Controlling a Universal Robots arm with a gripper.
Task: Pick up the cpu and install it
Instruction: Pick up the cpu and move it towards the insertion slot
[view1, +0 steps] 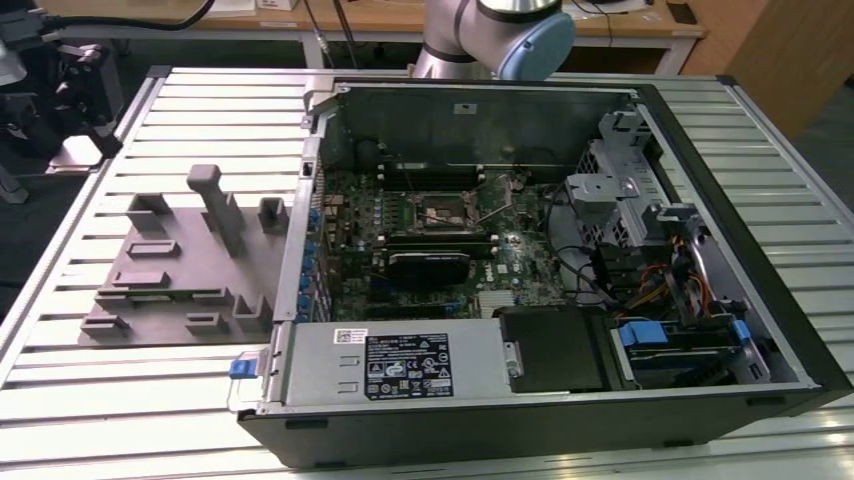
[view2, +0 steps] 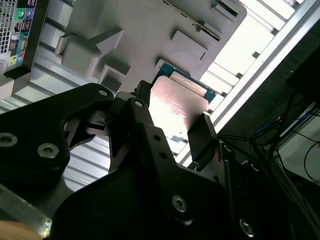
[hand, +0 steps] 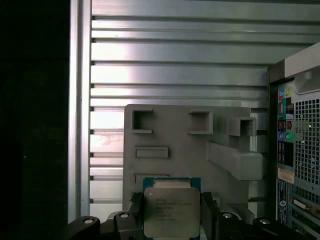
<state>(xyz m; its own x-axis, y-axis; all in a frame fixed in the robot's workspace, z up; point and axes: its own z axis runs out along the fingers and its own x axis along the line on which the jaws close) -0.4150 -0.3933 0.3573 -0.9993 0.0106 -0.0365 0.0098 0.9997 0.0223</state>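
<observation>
In both wrist views the cpu (hand: 171, 210), a flat square chip with a silvery top and a green rim, sits between my two dark fingers. My gripper (hand: 171, 216) is shut on it, one finger (hand: 135, 207) on each side. The chip hangs well above the grey moulded fixture block (hand: 185, 150), beside the case's rear panel (hand: 300, 150). The second wrist view shows the cpu (view2: 176, 102) from behind the gripper (view2: 172, 119), with the fixture block (view2: 145, 30) beyond. In the exterior view the open computer case (view1: 534, 390) shows its motherboard and dark square socket frame (view1: 441, 212).
The fixture block (view1: 174, 265), with raised posts and pockets, lies on the ribbed metal table (view1: 80, 400) at the exterior view's left of the case. Inside the case are cables, a drive cage (view1: 627, 200) and a power supply (view1: 387, 365). The arm's base (view1: 494, 30) stands behind the case.
</observation>
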